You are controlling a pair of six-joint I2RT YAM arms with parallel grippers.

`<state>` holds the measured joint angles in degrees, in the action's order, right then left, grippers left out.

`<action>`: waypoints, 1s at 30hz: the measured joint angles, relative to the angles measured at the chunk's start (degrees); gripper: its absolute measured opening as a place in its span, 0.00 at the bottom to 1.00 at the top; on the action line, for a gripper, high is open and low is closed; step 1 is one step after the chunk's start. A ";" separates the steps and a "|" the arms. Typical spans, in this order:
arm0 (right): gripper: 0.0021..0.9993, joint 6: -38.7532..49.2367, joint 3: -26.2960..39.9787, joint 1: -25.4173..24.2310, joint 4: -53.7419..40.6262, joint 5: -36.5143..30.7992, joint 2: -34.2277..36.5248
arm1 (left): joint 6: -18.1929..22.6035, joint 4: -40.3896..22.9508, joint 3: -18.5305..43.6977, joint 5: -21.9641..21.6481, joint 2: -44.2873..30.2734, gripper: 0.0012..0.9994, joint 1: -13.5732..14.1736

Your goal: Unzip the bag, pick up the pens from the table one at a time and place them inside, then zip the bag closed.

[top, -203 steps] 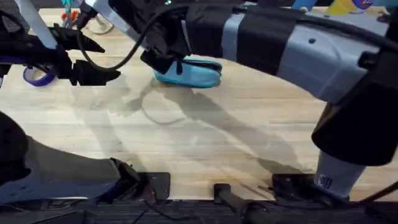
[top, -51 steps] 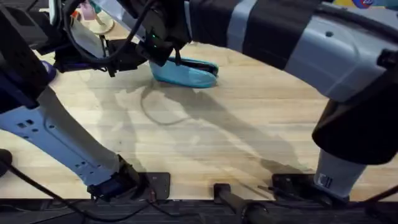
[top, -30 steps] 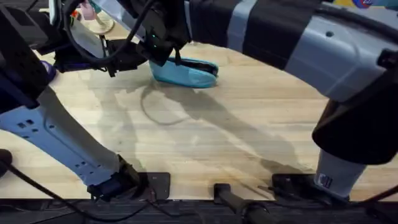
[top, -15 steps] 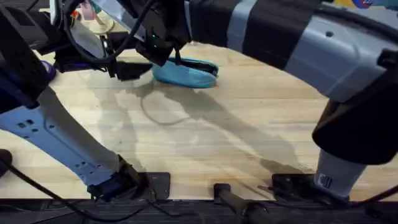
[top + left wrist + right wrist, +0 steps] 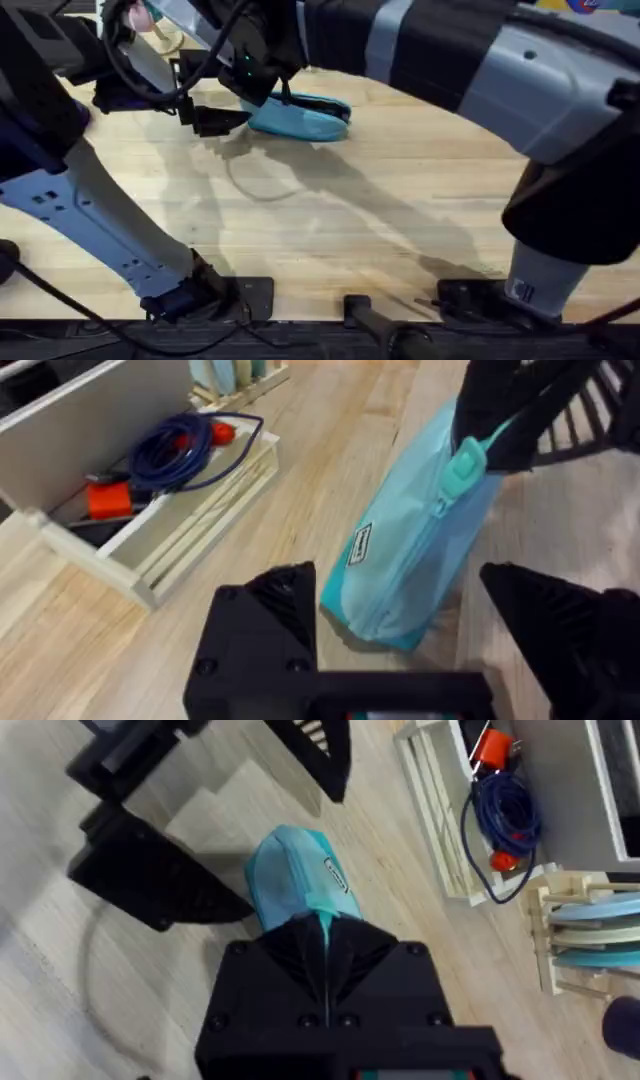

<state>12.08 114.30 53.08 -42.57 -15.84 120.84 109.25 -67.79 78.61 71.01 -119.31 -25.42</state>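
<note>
The right gripper (image 5: 325, 955) hid one end of the bag (image 5: 300, 117), jaws pressed together on its zipper pull tab (image 5: 462, 462). The left gripper (image 5: 400, 620), jaws spread, straddled the bag's opposite end. The bag lay on the worktop (image 5: 400, 220) beside a wooden tray (image 5: 170, 510).

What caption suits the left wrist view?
Open left gripper nears the turquoise bag while the right gripper pinches its zipper pull.

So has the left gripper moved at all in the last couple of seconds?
Yes. In the overhead view the left gripper has come down and right, closing on the near end of the bag, which stays put on the table.
</note>
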 joint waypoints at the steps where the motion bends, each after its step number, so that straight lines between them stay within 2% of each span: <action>1: 0.03 -0.02 0.00 0.00 0.00 0.00 -0.01 | -0.04 0.19 0.00 -0.10 0.00 1.00 0.41; 7: 0.03 -0.01 0.00 0.00 0.00 0.00 -0.02 | -0.42 0.57 0.00 -0.78 0.00 0.97 1.82; 10: 0.03 0.00 0.02 0.00 0.00 0.00 -0.01 | -0.60 0.59 0.00 -1.22 -0.02 0.85 1.77; 14: 0.03 0.00 0.02 0.00 0.00 0.00 0.00 | -1.01 0.55 0.00 -1.68 0.00 0.50 1.76; 17: 0.03 0.00 0.02 0.00 -0.04 0.02 -0.02 | -0.89 0.69 0.00 -1.87 -0.02 0.09 1.76; 18: 0.03 -0.02 0.02 0.00 -0.11 0.02 0.00 | -0.92 0.72 0.00 -2.00 0.00 0.05 1.79; 30: 0.03 0.00 0.19 -0.19 -2.52 0.02 -0.02 | -0.87 0.75 0.00 -2.24 -0.02 0.04 1.83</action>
<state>12.07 114.49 52.89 -45.09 -15.82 120.81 108.38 -67.05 78.61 68.77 -119.32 -23.59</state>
